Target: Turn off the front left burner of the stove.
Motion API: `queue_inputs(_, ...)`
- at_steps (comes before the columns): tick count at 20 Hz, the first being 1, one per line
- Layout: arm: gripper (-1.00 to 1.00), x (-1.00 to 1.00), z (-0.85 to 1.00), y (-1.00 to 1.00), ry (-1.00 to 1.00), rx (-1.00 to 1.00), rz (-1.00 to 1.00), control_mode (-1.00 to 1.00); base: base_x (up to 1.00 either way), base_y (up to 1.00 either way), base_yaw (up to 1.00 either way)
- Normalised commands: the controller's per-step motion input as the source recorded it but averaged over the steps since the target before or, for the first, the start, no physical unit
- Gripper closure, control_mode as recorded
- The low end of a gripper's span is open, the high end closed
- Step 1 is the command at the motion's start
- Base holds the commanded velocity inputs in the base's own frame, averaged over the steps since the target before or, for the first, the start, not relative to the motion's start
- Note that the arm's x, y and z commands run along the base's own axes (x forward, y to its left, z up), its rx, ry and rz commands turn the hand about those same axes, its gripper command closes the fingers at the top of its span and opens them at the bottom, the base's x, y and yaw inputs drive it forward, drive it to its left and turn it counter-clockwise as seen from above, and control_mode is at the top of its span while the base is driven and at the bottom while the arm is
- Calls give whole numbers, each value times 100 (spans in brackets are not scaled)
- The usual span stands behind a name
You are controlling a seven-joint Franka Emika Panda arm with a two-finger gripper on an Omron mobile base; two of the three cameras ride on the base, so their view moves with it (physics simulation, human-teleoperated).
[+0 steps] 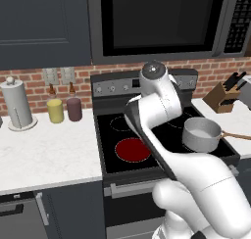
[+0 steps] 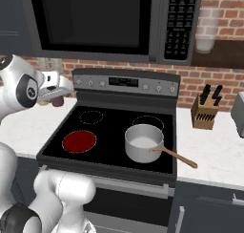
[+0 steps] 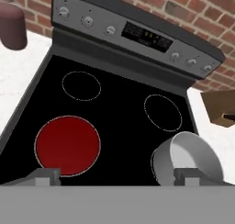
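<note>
The stove (image 1: 115, 87) (image 2: 125, 83) (image 3: 137, 35) is a black glass-top range with a steel back panel carrying knobs (image 3: 87, 21) and a display. Its front left burner (image 1: 133, 149) (image 2: 79, 141) (image 3: 68, 145) glows red inside a dashed white ring. My gripper (image 3: 118, 176) is open, fingers wide apart with nothing between them. It hovers above the front of the cooktop and looks toward the back panel. From the right base, the gripper (image 2: 66, 88) hangs near the stove's left side, level with the panel and apart from the knobs.
A steel pot (image 1: 201, 133) (image 2: 143, 142) (image 3: 188, 159) with a wooden handle sits on the front right burner. A dark microwave (image 2: 95, 22) hangs overhead. A knife block (image 2: 205, 111) stands on the right counter. Two jars (image 1: 63, 109) and a paper towel roll (image 1: 17, 106) stand on the left counter.
</note>
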Motion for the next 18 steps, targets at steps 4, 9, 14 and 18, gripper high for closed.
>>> queue_inputs(4, -100, 52, 8, 62, 0, -14, 0, -100, 0, 0, 0)
queue_inputs(9, -100, 56, 11, 39, 2, -7, 0, -100, 0, 0, 0)
queue_inputs(14, -100, 59, 18, 18, 9, -7, 0, -100, 0, 0, 0)
queue_inputs(18, -100, 55, 9, 10, 10, -6, 0, -100, 0, 0, 0)
